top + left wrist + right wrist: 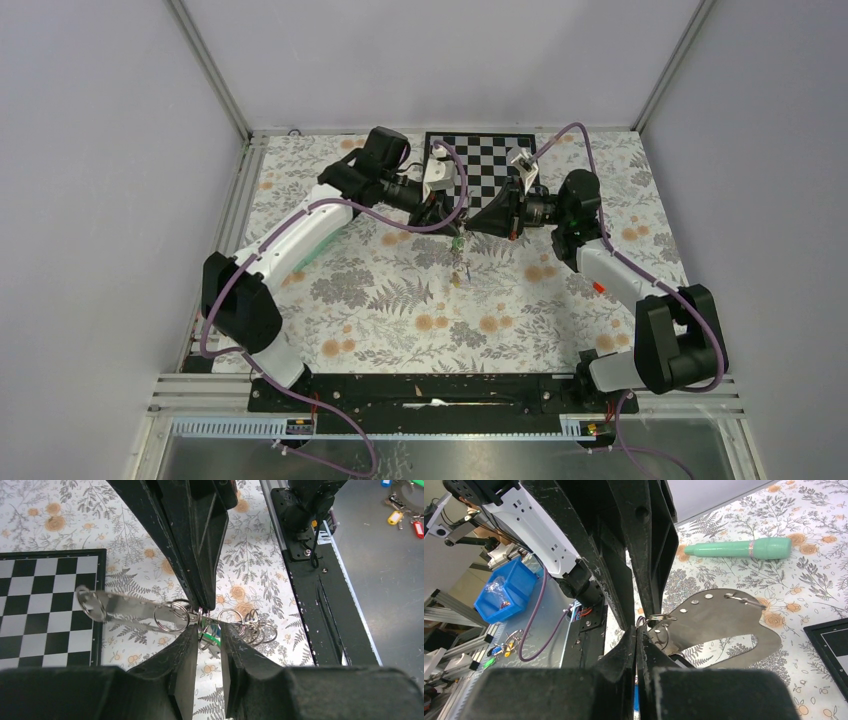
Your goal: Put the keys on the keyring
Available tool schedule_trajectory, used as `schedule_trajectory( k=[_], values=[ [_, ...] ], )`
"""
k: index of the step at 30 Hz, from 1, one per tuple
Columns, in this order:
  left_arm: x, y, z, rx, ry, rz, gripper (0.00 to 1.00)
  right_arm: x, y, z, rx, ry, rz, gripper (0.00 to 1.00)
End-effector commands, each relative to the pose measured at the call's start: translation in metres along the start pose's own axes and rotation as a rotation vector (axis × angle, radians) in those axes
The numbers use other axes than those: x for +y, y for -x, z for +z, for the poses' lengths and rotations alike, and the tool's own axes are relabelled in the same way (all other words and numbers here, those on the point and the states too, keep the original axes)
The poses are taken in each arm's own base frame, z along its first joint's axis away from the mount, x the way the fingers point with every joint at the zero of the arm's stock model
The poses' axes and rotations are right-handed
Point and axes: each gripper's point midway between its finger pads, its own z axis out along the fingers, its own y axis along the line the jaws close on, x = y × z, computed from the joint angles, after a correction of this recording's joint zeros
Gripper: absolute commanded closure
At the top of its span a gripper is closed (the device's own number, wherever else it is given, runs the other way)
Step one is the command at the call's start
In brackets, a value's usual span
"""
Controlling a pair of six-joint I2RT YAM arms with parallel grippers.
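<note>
Just in front of the checkerboard's (480, 160) near edge, the left gripper (445, 214) and right gripper (482, 222) meet tip to tip, closing that gap. A flat metal plate (125, 611) juts from there over the checkerboard's edge, and keys (459, 264) dangle below. Left of the checkerboard, the left arm (300, 235) and a mint-green handle (739, 547) block the way. Farther toward the near side, the floral cloth (400, 320) lies open

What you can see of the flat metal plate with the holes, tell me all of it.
The metal plate is flat, dull grey and curved like a horseshoe around a long cut-out, with small holes along its edge. It is held above the floral table, a thin ring at its near end pinched in the shut right gripper. Thin silvery rings are threaded on it beside the gripper and at its far tip.
</note>
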Motion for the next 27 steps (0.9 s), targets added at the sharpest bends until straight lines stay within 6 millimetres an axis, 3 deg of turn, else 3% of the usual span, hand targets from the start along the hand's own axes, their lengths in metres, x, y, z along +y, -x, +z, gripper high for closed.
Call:
schedule_trajectory(
  k=[1, 27],
  values=[
    [-0.01, 0.014, -0.003, -0.062, -0.042, 0.038, 0.76, 0.008, 0.014, -0.002, -0.026, 0.035, -0.07, 1.0],
    [-0.007, 0.02, 0.001, -0.095, -0.059, 0.007, 0.81, 0.003, 0.009, -0.003, -0.025, 0.025, -0.055, 1.0]
  ],
)
